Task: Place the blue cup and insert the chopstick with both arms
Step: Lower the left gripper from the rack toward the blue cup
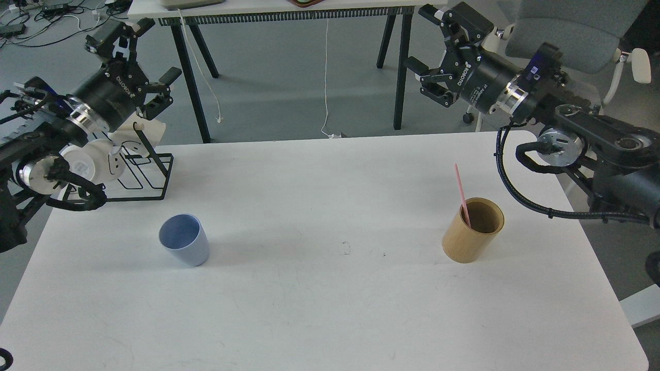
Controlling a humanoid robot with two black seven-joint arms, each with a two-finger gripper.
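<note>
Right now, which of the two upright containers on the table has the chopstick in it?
The tan holder on the right: the pink chopstick leans inside it. The blue cup on the left is empty.

The blue cup (184,239) looks like matt plastic, the tan holder (473,230) smooth wood (faint grain), the table (319,288) a matt white top, lightly scuffed, the rack (147,175) black wire.

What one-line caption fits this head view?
Both claws, left and right, open above table; blue cup upright, pink chopstick in tan holder.
</note>
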